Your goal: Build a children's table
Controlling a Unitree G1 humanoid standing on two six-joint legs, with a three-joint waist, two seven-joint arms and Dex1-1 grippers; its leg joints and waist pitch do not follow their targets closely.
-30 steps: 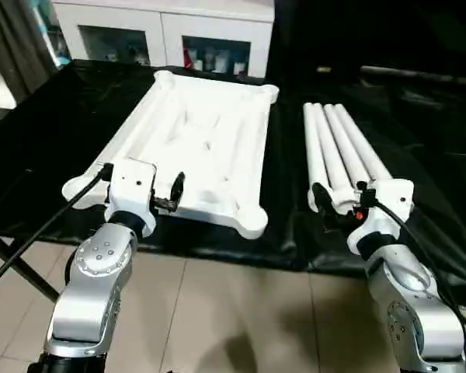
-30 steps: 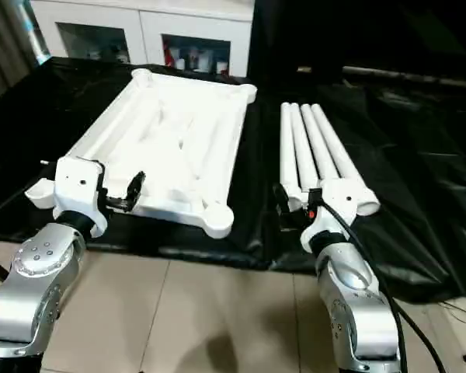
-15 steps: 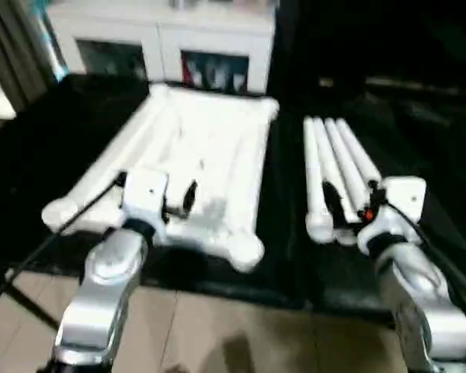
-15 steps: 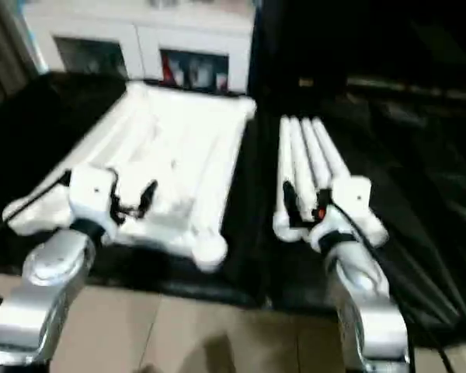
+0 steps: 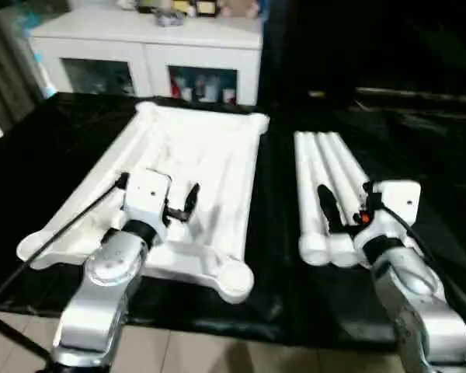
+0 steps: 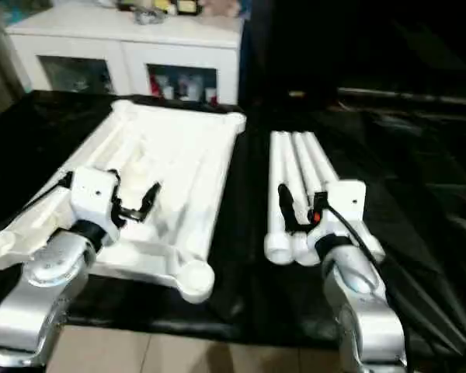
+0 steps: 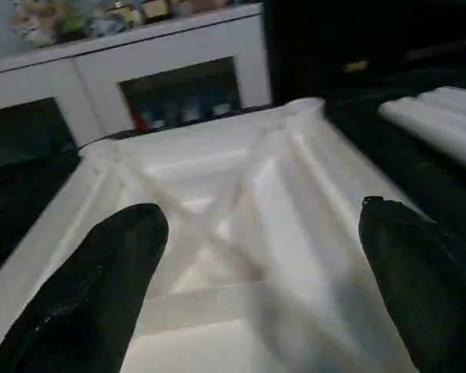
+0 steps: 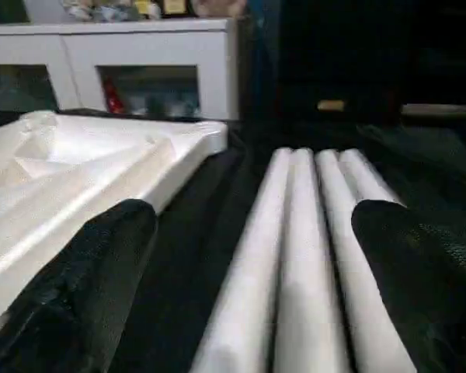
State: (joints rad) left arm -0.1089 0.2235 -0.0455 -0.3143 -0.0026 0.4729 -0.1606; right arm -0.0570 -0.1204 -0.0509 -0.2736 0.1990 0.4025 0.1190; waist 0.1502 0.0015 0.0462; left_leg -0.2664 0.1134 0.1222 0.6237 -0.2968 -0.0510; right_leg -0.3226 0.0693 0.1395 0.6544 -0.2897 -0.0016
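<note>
The white tabletop [image 5: 217,167] lies upside down on the black-covered table, ribs up, with a round socket at each corner [image 5: 234,278]. To its right, four white legs [image 5: 320,167] lie side by side. My left gripper [image 5: 161,190] hovers open over the near part of the ribbed underside [image 7: 241,210], holding nothing. My right gripper [image 5: 357,203] hangs open just above the near ends of the legs [image 8: 295,256], one black finger [image 5: 326,203] standing over them.
A white cabinet [image 5: 147,47] with glass doors stands behind the table. Black cloth [image 5: 427,140] covers the table out to the right. Tiled floor [image 5: 217,357] lies below the front edge. A black cable [image 5: 62,229] trails from my left wrist across the tabletop's near left corner.
The head camera has tilted and the picture has shifted. Both arms have reached forward: the left now over the tabletop, the right over the legs' near ends. Both stay open.
</note>
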